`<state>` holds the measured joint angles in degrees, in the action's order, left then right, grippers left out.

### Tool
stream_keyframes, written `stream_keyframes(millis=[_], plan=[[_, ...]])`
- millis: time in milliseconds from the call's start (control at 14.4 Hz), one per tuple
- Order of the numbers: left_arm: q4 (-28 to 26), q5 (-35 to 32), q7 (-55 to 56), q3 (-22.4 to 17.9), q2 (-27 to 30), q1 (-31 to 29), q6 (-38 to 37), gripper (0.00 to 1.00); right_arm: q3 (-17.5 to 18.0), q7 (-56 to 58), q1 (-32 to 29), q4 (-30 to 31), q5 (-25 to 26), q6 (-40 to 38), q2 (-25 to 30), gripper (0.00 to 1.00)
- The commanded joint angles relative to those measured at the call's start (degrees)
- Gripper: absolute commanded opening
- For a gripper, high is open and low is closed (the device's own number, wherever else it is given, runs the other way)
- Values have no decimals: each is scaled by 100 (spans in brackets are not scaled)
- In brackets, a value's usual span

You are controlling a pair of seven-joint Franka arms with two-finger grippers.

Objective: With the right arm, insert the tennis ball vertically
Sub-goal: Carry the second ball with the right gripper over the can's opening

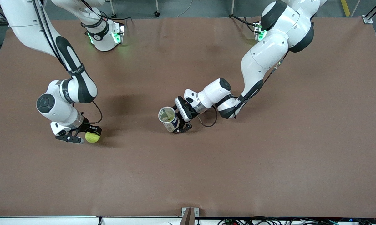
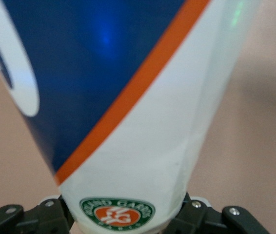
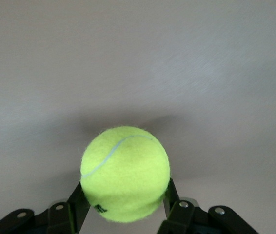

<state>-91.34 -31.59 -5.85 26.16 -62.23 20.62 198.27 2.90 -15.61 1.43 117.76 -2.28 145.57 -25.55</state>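
A yellow-green tennis ball (image 1: 93, 137) sits low at the brown table, toward the right arm's end. My right gripper (image 1: 90, 137) is shut on it. In the right wrist view the ball (image 3: 125, 173) fills the gap between the two black fingers (image 3: 77, 201), with its shadow on the table close under it. My left gripper (image 1: 177, 125) is shut on the lower part of a white, blue and orange ball can (image 1: 169, 119) near the table's middle. The can is tilted, with its open mouth up. The can (image 2: 143, 122) fills the left wrist view, its green and orange logo between the jaws.
The brown table (image 1: 206, 175) stretches wide around both grippers. A bare stretch of it lies between the ball and the can. A small bracket (image 1: 189, 215) stands at the table edge nearest the front camera.
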Motion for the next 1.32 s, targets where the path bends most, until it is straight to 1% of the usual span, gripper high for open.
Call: stream_keyframes(millis=[0, 69, 208, 278, 347, 486, 556, 764, 972, 1250], plan=[[46, -58, -21, -14, 0, -5, 107, 76, 429, -1036, 68, -208, -246, -1035, 497, 0], [46, -67, -21, -6, 9, -5, 107, 76, 596, -1310, 68, -435, -569, -1500, 621, 0], [46, -84, -30, -6, 18, -14, 107, 76, 711, -1802, 86, -884, -1236, -2353, 709, 0], [46, -84, -30, -14, 27, -14, 115, 76, 808, -2066, 86, -1034, -1501, -2584, 753, 0], [46, -84, -30, -6, 44, -14, 150, 76, 904, -2382, 95, -1149, -1660, -2725, 771, 0], [46, -84, -21, -6, 44, -14, 203, 76, 1185, -3198, 86, -1324, -1846, -2753, 771, 0], [46, -84, -21, -6, 44, -14, 212, 76, 1273, -3576, 77, -1447, -2038, -2753, 754, 0], [46, -75, -21, -6, 44, -5, 221, 76, 1292, -4413, 244, -1677, -2837, -2744, 727, 0], [37, -93, -21, -6, 44, -5, 221, 76, 1292, -4809, 270, -1756, -3611, -2700, 727, 0], [28, -102, -21, -6, 27, -5, 230, 76, 1283, -5100, 411, -1818, -4438, -2447, 710, 0]])
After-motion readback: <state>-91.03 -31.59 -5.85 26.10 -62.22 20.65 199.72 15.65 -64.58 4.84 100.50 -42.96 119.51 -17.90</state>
